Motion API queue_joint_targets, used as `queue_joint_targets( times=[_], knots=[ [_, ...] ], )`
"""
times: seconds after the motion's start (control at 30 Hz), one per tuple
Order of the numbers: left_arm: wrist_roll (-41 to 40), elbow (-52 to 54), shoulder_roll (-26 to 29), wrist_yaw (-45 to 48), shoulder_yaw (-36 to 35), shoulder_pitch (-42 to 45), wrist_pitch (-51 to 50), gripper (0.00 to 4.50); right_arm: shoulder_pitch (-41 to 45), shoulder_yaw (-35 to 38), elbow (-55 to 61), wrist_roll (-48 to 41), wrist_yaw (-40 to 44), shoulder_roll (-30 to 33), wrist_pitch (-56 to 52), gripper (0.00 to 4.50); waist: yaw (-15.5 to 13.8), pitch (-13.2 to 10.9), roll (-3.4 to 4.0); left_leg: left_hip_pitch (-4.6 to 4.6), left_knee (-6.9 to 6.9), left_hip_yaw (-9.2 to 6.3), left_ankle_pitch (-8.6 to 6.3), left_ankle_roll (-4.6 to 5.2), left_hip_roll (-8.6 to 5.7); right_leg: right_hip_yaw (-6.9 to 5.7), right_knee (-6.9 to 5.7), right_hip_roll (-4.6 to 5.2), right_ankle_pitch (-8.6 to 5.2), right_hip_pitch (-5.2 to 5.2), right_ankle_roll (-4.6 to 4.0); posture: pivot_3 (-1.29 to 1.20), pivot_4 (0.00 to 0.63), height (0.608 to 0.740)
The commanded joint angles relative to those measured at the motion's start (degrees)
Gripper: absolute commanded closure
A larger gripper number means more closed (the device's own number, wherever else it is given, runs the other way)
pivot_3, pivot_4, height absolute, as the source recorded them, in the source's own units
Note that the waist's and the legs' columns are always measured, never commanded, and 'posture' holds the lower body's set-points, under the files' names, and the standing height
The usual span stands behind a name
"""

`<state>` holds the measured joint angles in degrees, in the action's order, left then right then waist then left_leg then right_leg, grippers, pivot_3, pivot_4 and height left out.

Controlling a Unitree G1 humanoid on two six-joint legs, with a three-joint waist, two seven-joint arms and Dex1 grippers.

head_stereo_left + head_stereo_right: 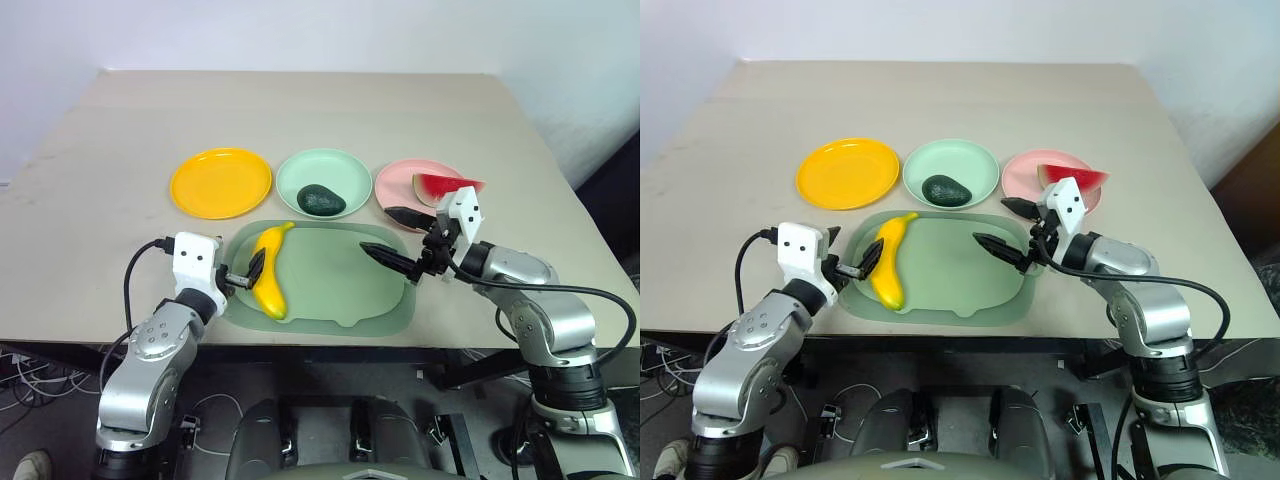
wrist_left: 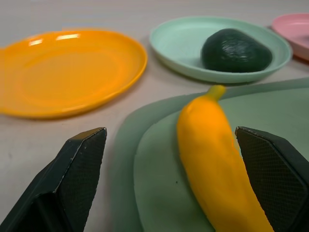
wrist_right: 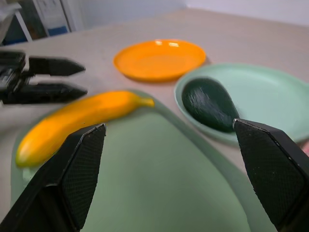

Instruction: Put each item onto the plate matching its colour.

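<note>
**Inspector A:** We are recording two of the three items as sorted. The avocado (image 1: 321, 200) is lying in the mint green plate (image 1: 345, 165), and the watermelon wedge (image 1: 447, 187) is resting on the pink plate (image 1: 395, 183) at the far right. The orange-yellow plate (image 1: 220, 183) at the far left is carrying nothing.

**Inspector B:** We are agreeing. The outstanding item is the banana (image 1: 270, 282), which is lying on the left part of the large green tray (image 1: 385, 300) at the near edge of the table (image 1: 300, 100). We are noting its long axis: running near to far, with the stem end pointing toward the plates and the body curving slightly.

**Inspector A:** On the grippers, we are finding the left gripper (image 1: 243, 275) standing wide with nothing between its fingers, just left of the banana's middle. The wrist view is showing one finger already past the fruit's right side and the other over the table on its left, so the jaws are spanning the short axis.

**Inspector B:** The right gripper (image 1: 398, 238) is likewise spread wide and holding nothing, hovering over the tray's right part, well apart from the banana. We are judging the left arm the nearer one, and the yellow plate is lying straight beyond it, toward the far left.
</note>
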<state>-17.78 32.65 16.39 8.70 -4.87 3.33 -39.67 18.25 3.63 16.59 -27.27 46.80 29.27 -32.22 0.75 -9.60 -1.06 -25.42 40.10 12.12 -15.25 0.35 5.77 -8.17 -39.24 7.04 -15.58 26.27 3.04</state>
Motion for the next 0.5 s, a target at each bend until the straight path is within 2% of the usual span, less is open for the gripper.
queue_joint_targets(
  times=[0.03,0.3,0.5],
  knots=[
    [-2.0,3.7,-0.4,-0.7,-0.2,2.0,-4.4,0.00,-0.7,0.9,3.7,-1.2,0.1,1.3,0.5,0.02,0.0,0.0,0.00,0.00,0.00,0.00,0.00,0.00,0.00,0.00,0.00,0.00,0.00,0.00,0.00,0.00,0.150,0.695],
    [-3.4,3.2,-1.6,-3.2,1.3,8.0,-18.5,0.00,0.0,1.3,2.9,-0.9,-1.5,2.1,1.3,0.02,-0.2,0.0,-0.02,0.00,0.03,-0.03,0.01,0.00,-0.03,-0.01,0.00,0.00,0.00,-0.06,0.01,0.00,0.150,0.695],
    [-1.6,2.1,0.7,-5.2,3.2,12.8,-30.1,0.00,0.2,0.7,1.9,0.4,-2.5,2.2,2.7,0.02,-0.1,0.0,-0.03,0.01,0.03,-0.05,0.01,-0.01,-0.03,-0.02,-0.01,-0.01,0.00,-0.06,0.01,0.00,0.150,0.695]
  ],
)
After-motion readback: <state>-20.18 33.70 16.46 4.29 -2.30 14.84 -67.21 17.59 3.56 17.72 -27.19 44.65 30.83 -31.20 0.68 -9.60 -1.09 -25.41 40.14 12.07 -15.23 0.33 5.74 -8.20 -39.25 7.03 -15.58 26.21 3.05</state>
